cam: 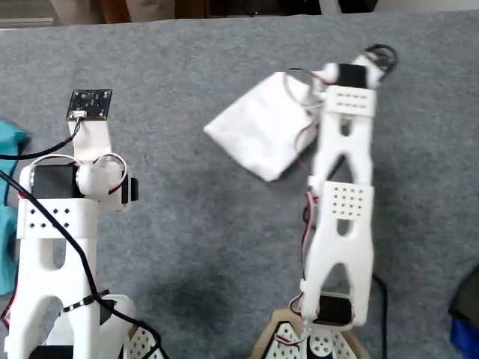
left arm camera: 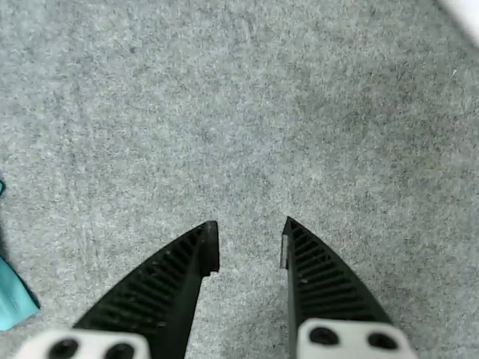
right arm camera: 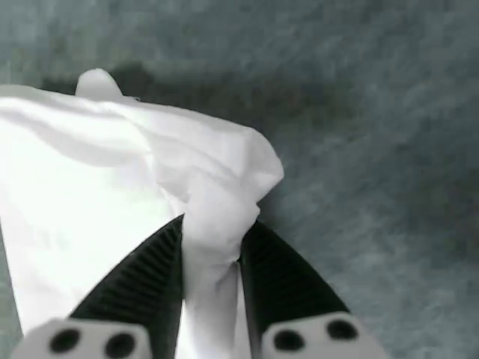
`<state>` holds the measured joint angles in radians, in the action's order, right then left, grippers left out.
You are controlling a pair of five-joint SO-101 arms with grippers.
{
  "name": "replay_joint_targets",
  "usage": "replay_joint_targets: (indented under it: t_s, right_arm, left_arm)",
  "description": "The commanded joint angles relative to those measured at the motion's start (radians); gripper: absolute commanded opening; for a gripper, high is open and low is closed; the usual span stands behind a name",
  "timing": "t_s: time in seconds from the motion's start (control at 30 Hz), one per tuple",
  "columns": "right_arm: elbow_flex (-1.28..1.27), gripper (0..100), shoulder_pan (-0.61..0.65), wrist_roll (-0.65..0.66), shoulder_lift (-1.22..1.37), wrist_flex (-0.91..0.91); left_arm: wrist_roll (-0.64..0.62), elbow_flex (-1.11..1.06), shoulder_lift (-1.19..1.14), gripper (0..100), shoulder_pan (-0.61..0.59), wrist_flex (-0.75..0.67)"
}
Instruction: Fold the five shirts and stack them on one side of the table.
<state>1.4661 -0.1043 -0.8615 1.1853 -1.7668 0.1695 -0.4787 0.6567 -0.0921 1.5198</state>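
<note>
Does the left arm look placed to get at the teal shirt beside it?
Probably yes: the left gripper is open above bare table, the teal shirt lies close beside it, and nothing sits between them.

Stretching from edge to edge as a table (cam: 194, 247) covered in grey, felt-like fabric, and carrying the left arm base (cam: 112, 336) and the right arm base (cam: 314, 342) at its near side. Held by the right gripper toward the far side, right of the middle, as a folded white shirt (cam: 258, 131), with one corner pointing left. Peeking in at the left edge as teal cloth (cam: 9, 142), resting on the grey fabric, and sitting at the near right edge as a dark blue thing (cam: 465, 318), well apart from the white shirt.
</note>
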Motion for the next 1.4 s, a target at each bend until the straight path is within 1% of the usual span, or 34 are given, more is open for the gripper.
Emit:
replay_joint_targets:
  t_s: [0.0,0.07,0.2,0.33,0.43,0.6,0.93,1.07,1.23,1.37]
  right_arm:
    - [0.054,0.5,-0.087,0.051,-0.012,-0.020]
    - [0.062,0.5,-0.124,0.066,-0.018,-0.020]
    - [0.056,0.4,-0.139,0.069,-0.073,-0.020]
    - [0.051,0.4,-0.145,0.063,-0.180,-0.021]
    - [0.051,0.4,-0.193,0.061,-0.257,-0.021]
    - [0.050,0.4,-0.364,0.078,-0.321,-0.021]
    - [0.050,0.4,-0.756,0.264,-0.366,-0.021]
    - [0.051,0.4,-0.891,0.341,-0.366,-0.021]
    - [0.059,0.4,-1.007,0.419,-0.364,-0.015]
    - [0.062,0.4,-1.063,0.483,-0.367,0.005]
  left_arm:
    - [-0.003,0.052,0.021,15,-0.002,0.005]
    - [-0.003,0.052,0.021,15,0.000,0.005]
    - [-0.003,0.052,0.021,15,0.003,0.003]
    - [-0.002,0.052,0.021,15,0.002,0.003]
    - [-0.002,0.052,0.021,15,0.000,0.005]
    - [-0.002,0.052,0.021,15,0.000,0.006]
    - [-0.002,0.052,0.021,15,0.006,0.006]
    - [-0.002,0.052,0.021,15,0.006,0.006]
    - [-0.003,0.052,0.021,15,0.006,0.006]
    - [-0.003,0.052,0.027,15,0.006,0.006]
